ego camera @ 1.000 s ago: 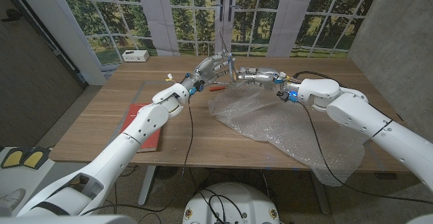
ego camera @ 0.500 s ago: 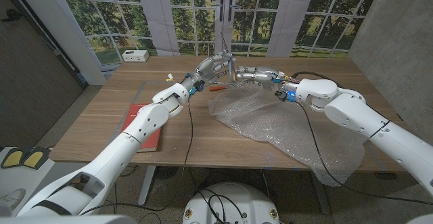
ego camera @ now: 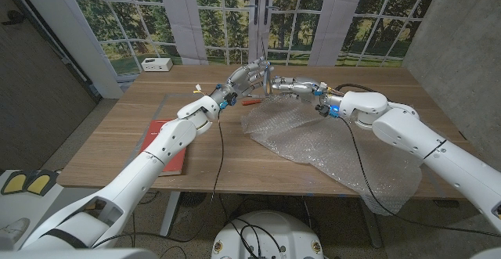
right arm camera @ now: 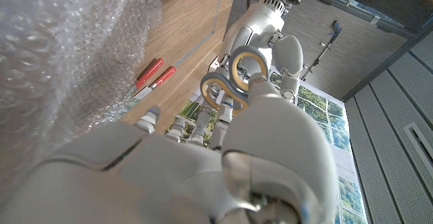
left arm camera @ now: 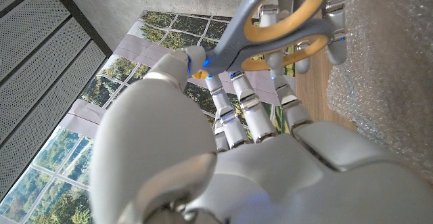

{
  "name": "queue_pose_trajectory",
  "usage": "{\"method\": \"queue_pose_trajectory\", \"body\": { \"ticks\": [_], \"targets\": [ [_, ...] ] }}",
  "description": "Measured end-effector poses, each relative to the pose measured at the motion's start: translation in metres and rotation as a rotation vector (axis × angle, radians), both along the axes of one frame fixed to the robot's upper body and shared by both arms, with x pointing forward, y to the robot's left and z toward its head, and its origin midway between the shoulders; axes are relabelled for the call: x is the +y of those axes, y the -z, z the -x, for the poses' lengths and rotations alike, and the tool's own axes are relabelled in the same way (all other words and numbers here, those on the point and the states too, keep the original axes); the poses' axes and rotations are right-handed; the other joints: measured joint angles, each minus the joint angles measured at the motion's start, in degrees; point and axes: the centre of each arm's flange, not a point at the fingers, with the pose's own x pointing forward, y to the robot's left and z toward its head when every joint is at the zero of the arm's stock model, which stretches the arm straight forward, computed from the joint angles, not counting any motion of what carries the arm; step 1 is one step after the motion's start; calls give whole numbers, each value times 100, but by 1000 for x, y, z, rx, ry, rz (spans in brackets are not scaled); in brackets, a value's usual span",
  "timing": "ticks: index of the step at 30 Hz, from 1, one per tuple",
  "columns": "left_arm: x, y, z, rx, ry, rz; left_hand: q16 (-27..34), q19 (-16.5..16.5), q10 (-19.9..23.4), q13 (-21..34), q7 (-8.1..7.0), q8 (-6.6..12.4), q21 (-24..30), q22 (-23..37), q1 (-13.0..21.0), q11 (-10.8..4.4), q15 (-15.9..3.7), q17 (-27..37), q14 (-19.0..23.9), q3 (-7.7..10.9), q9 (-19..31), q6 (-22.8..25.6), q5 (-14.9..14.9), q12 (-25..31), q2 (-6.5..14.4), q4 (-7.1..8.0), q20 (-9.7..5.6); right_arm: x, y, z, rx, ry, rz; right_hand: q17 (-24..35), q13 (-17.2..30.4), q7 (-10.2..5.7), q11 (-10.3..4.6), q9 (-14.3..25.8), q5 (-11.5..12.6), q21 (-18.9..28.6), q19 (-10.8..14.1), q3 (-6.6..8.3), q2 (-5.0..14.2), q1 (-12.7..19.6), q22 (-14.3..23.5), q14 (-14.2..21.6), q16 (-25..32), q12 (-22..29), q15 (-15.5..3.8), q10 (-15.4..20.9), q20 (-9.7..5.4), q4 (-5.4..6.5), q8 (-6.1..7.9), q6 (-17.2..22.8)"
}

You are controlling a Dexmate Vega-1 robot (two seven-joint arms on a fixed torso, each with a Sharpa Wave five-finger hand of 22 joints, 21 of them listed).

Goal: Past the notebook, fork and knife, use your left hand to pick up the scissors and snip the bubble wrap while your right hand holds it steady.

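My left hand (ego camera: pixel 247 78) is raised over the far middle of the table and grips the scissors (ego camera: pixel 261 60), blades pointing up. Their grey-and-yellow handles (left arm camera: pixel 278 19) sit at its fingertips (left arm camera: pixel 238 101). My right hand (ego camera: pixel 293 85) stretches out level toward it, fingers straight, tips close to the scissors handles (right arm camera: pixel 233 82); I cannot tell whether they touch. The bubble wrap (ego camera: pixel 333 143) lies crumpled on the table under and in front of my right arm, and also appears as bubble wrap (right arm camera: pixel 61 55) beside my right hand.
Red-handled cutlery (ego camera: pixel 250 101) lies on the table below my left hand, seen again as cutlery (right arm camera: pixel 153 76). A red notebook (ego camera: pixel 169 148) sits near the left front edge. A white box (ego camera: pixel 156 64) stands at the back left. A black cable (ego camera: pixel 362 161) crosses the bubble wrap.
My right arm has edged left, bringing its hand a little closer to the left hand and the scissors. The left hand stays where it was.
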Motion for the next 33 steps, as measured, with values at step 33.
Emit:
{"method": "queue_pose_trajectory", "body": {
  "ticks": [33],
  "targets": [
    [-6, -4, -6, -16, 9, -12, -29, -20, -21, -32, -1, 0, -15, 15, 3, -20, 21, -1, -21, -1, 0, 1, -27, 72, -8, -1, 21, -12, 8, -8, 86, -40, -126, -27, -12, -148, -112, 54, -38, 0, 183, 235, -17, 289, 1, 23, 0, 4, -37, 11, -102, -189, 48, 388]
  ]
}}
